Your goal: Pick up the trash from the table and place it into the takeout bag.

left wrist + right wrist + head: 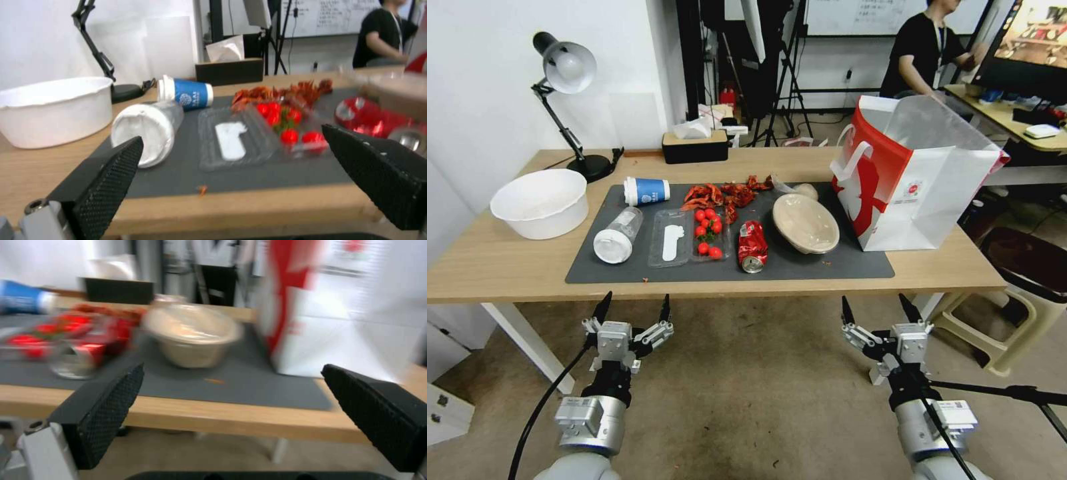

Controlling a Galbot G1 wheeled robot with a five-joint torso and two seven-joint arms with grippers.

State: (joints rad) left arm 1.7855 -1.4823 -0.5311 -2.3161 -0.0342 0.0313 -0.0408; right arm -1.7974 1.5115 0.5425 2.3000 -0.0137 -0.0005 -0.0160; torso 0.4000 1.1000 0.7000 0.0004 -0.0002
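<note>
Both arms hang below the near edge of the light-wood bench (507,267), over the floor. The left pincer (634,310) is released, its black textured fingers (106,173) spread wide, and the right pincer (877,308) is spread wide too. On the flat dark grey mat (800,267) the trash lies in a loose row: a blue-white paper cup (647,191) on its side, a clear plastic bottle (617,235) lying with its white end toward the robot, a crumpled red can (752,245) of shiny metal, and a beige shallow paper bowl (805,223) upright on its base (a clear film seems to cover it in the right wrist view). Between bottle and can sits a clear plastic clamshell tray (688,237) holding small red tomatoes (707,230). The takeout bag (920,180), stiff white paper with a red side panel and flat handles, stands upright and open at the mat's right end, just beside the bowl.
</note>
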